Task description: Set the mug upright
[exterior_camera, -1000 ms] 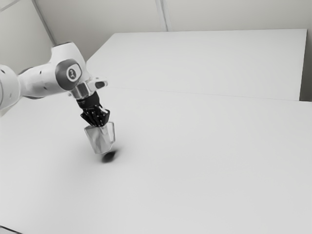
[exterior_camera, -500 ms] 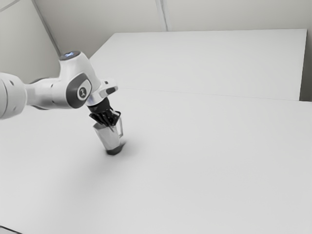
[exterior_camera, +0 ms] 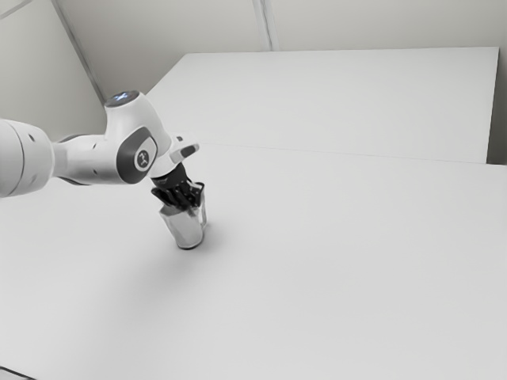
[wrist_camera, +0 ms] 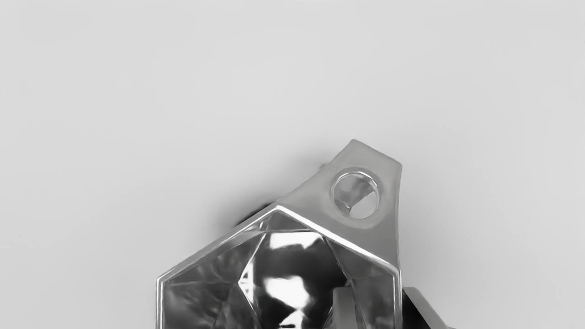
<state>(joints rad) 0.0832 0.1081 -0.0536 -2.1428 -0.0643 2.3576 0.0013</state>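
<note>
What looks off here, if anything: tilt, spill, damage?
The mug leans in the gripper's hold, rim offset toward the exterior view's left from its base, so it isn't upright. No spill or damage stands out.

- A pale, smooth tabletop (exterior_camera: 356, 277), softly lit.
- Beyond a thin seam (exterior_camera: 341, 153), another pale flat surface (exterior_camera: 333, 99) with straight edges.
- A light grey back wall (exterior_camera: 380, 24) (rather plain) with a vertical strip (exterior_camera: 265, 24).
- A side wall (exterior_camera: 36, 59) at the exterior view's left.
</note>
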